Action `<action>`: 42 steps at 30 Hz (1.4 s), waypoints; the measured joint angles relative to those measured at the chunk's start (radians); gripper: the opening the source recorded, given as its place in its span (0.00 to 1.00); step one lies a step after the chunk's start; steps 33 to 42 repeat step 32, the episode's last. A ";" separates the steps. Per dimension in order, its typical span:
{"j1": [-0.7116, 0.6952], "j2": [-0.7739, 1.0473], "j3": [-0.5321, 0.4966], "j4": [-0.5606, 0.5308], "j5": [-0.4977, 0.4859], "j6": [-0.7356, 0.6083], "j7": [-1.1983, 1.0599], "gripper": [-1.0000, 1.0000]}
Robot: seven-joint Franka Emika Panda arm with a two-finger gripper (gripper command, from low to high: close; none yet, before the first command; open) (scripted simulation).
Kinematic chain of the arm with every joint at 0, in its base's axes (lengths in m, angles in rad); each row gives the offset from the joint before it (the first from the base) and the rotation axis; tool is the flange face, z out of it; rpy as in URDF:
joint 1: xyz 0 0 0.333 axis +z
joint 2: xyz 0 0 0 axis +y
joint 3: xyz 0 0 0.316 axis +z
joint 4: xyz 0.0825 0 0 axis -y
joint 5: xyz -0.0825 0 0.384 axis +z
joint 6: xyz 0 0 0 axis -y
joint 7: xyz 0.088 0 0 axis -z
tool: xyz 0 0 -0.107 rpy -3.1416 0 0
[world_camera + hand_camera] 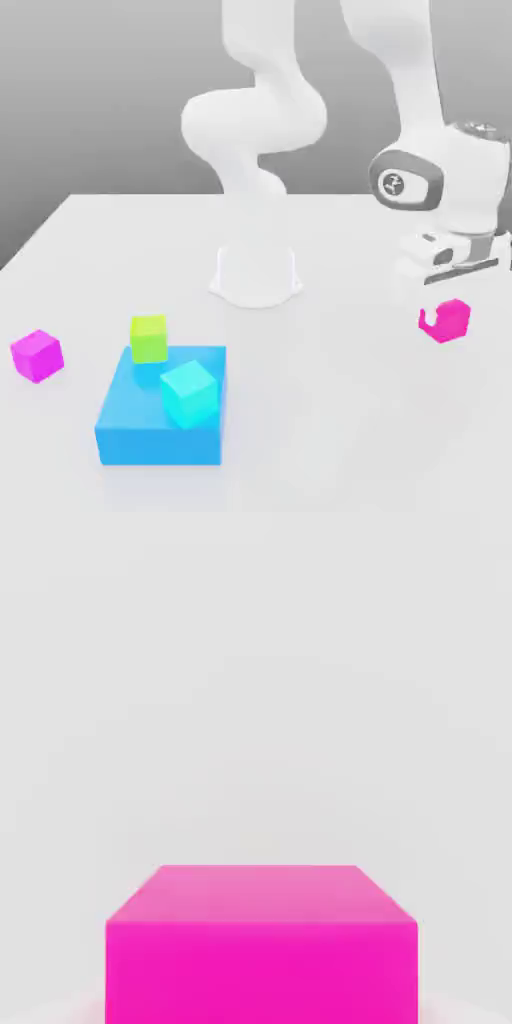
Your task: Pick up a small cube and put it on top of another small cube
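Your gripper [447,290] is down at the small cube [446,320], which sits on the table [340,420] well to the exterior view's right of the big blue block [160,410]. Finger spread: cannot tell. Count two pink cubes, the other [37,355] left of the block, one lime-green cube [149,338], one cyan cube [189,392].

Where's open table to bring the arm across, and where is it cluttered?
Bare table lies between the blue block and the pink cube at the tool, and in front of the robot base. Another free strip runs behind the other pink cube, toward the exterior view's left. It is crowded at the block, where the green cube and cyan cube cluster.
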 joint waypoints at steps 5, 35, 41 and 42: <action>-0.155 -0.078 -0.119 -0.018 -0.053 -0.078 0.211 0.00; -0.885 -0.328 -0.491 -0.119 0.039 -0.206 1.063 1.00; -0.885 -0.328 -0.491 -0.119 0.039 -0.206 1.063 1.00; -0.885 -0.328 -0.491 -0.119 0.039 -0.206 1.063 1.00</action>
